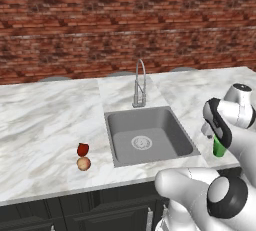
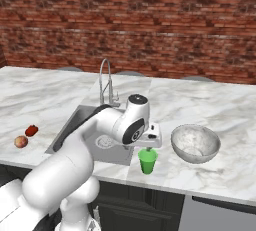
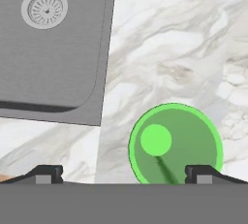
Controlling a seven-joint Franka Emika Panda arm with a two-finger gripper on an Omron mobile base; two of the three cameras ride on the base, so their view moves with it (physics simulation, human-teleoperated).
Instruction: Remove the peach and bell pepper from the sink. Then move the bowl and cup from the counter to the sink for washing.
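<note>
— Brick wall (image 1: 125, 20) runs along the back, with the white marble counter (image 1: 45, 120) below it. What sits at the left end?

— Two small fruits on the marble, well left of the sink (image 1: 150, 135). The dark red bell pepper (image 1: 83, 149) is farther back and the paler peach (image 1: 83, 163) lies just in front of it, very close; I cannot tell whether they touch.

— And the basin itself?

— Grey steel, with a round drain (image 1: 142, 142) in its floor and the arched chrome faucet (image 1: 139, 87) standing at its back edge. I see nothing lying in it.

— Moving right?

— The green cup (image 2: 147, 161) stands upright on the marble near the front edge, just right of the sink. The gripper (image 3: 124, 172) hangs directly above it, fingers spread wide with nothing between them; from the hand view the cup's open mouth reaches under the right fingertip, well clear of the left one.

— Is it touching the cup?

— Probably not, though the angle is poor.

— Farthest right?

— The silvery bowl (image 2: 195, 143), upright on the counter, beside the cup and apart from it.
</note>
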